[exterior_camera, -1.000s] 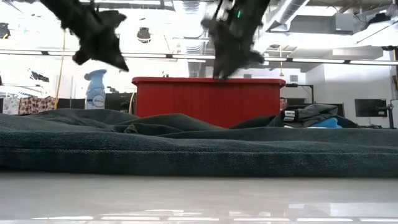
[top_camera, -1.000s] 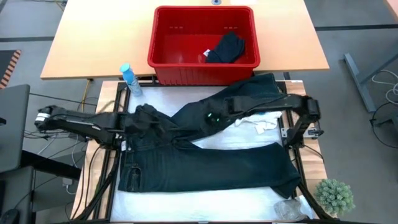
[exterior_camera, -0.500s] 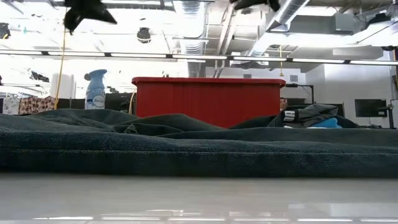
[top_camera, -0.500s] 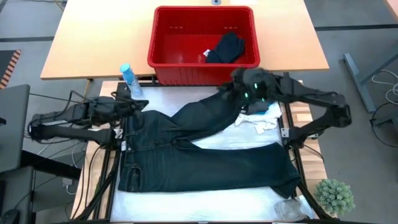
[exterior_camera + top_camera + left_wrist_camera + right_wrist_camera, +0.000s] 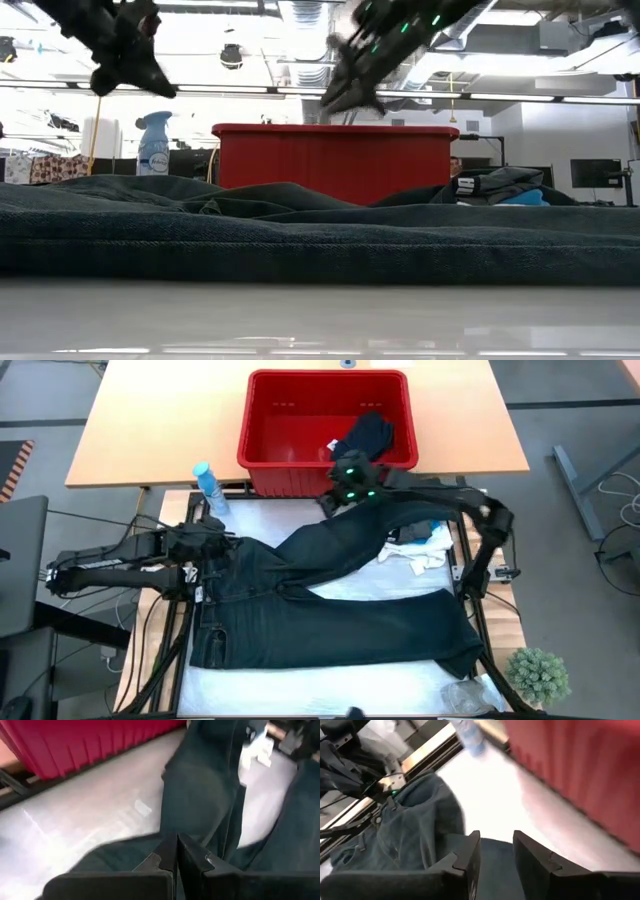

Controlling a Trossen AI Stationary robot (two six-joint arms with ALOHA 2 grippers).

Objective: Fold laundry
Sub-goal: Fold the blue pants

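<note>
Right hand (image 5: 345, 488) hovers fingers apart, empty, over the far trouser leg; left hand (image 5: 222, 543) pressed together near the waistband. Trousers (image 5: 330, 622) look heavy, limp denim: likely best gripped at hem or waistband edges.

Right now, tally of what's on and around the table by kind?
Garments: 4 visible: dark trousers spread flat, a black item in the basket, a white piece, a dark bundle beside it
Red basket: 1
Spray bottle: 1
Potted plant: 1
Grippers: 2, left gripper, right gripper, neither holding anything
Total: 9
</note>
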